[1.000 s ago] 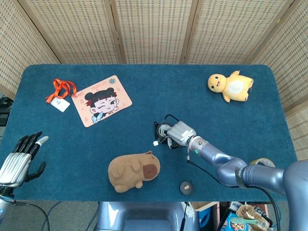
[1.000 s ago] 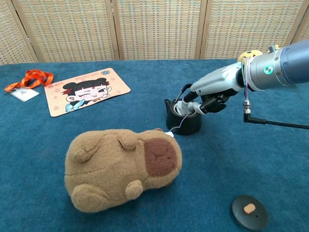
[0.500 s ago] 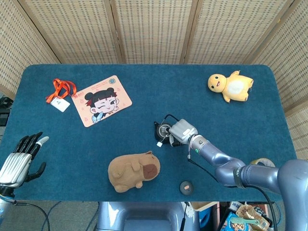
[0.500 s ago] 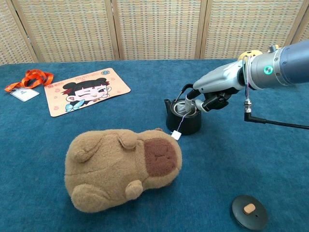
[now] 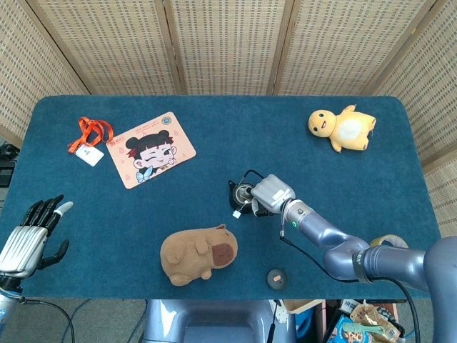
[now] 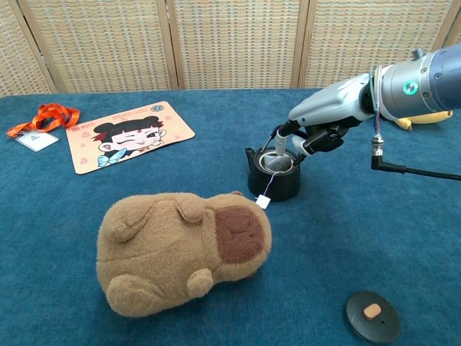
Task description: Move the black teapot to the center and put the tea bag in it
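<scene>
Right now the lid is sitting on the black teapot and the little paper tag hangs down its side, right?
Not quite. The black teapot is open; its lid lies on the table near the front edge, well apart from the pot. The chest view shows this best. The rest holds: the paper tag hangs on its string down the pot's side, with the right hand just above the opening.

Right hand (image 6: 311, 136) hovers over the open black teapot (image 6: 273, 177), fingertips just above the rim. Tea bag (image 6: 274, 165) sits inside the pot; its string runs over the front rim, paper tag (image 6: 263, 202) hanging just off the brown plush toy (image 6: 182, 250). Teapot lid (image 6: 372, 316) lies well apart, front right on the blue table (image 6: 360, 238).
</scene>
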`<move>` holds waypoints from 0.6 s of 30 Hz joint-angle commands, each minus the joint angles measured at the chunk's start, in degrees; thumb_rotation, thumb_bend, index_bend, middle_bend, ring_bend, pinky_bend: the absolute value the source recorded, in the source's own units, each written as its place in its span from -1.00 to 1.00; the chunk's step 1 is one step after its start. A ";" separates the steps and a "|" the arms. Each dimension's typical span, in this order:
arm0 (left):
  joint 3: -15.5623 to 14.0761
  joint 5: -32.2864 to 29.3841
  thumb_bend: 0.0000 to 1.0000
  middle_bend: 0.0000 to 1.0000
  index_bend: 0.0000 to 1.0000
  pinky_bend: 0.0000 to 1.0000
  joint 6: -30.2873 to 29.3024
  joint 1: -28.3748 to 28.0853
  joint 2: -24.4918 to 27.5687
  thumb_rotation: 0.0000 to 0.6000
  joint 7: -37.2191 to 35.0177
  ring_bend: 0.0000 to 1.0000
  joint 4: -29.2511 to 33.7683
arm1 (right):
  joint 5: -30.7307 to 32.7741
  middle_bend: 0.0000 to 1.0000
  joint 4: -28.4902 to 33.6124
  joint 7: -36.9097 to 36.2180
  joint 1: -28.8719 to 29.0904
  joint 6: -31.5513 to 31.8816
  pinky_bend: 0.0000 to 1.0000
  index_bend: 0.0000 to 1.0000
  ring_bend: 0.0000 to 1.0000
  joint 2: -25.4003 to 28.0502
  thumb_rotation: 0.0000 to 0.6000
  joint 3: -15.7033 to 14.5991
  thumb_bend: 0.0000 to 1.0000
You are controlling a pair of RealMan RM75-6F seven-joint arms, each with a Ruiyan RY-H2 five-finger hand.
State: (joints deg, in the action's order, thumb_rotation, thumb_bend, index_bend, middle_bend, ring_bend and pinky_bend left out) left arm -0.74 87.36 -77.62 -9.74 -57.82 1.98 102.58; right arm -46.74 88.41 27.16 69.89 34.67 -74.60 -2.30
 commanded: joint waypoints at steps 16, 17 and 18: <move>-0.17 -0.49 -0.05 -1.00 -0.80 -1.00 0.51 0.08 -0.31 1.00 -0.49 -1.00 -0.80 | 2.91 0.91 -5.75 0.52 1.59 -2.06 1.00 -0.52 0.97 -3.95 -0.63 -1.07 0.86; -0.17 -0.48 -0.05 -1.00 -0.80 -1.00 0.52 0.07 -0.29 1.00 -0.52 -1.00 -0.82 | 3.03 0.91 -5.96 0.58 1.64 -2.10 1.00 -0.52 0.97 -4.16 -0.63 -1.21 0.86; -0.14 -0.48 -0.05 -1.00 -0.80 -1.00 0.47 0.08 -0.29 1.00 -0.48 -1.00 -0.86 | 3.09 0.91 -6.05 0.66 1.66 -2.11 1.00 -0.52 0.97 -4.30 -0.63 -1.35 0.86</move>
State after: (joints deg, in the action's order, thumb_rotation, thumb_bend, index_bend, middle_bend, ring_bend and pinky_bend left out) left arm -0.90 86.88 -77.13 -9.66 -58.11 1.49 101.74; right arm -43.72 82.44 27.75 71.50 32.59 -78.80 -3.56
